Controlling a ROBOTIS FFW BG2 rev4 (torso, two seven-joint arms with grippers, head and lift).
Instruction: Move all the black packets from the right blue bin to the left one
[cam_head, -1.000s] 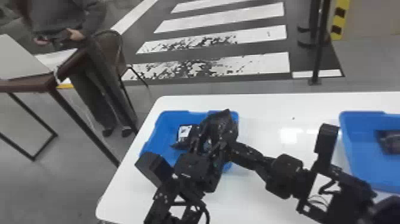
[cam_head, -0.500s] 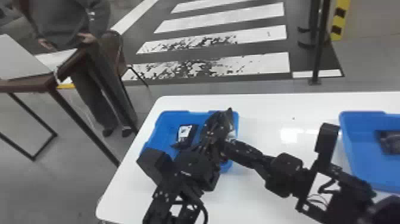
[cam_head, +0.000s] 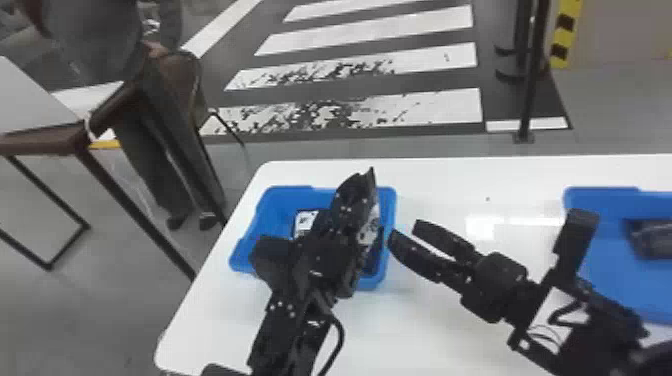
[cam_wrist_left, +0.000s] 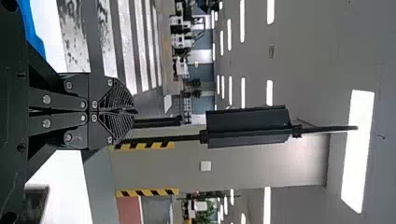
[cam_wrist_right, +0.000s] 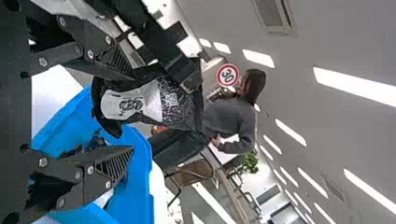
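Note:
My left gripper is over the left blue bin; in the left wrist view this gripper has its fingers together. A black packet with a white label stands upright along its right side, held in its closed fingers. The right gripper is open just right of that bin. In the right wrist view the packet is beyond the spread fingers of the right gripper. Another packet lies in the left bin. The right blue bin holds a dark packet.
Both bins stand on a white table, the left one near its left edge. Beyond that edge are a brown desk and a person. The two arms are close together beside the left bin.
The right gripper has opened and drawn slightly away from the packet, which remains upright by the left gripper. The left arm has barely moved.

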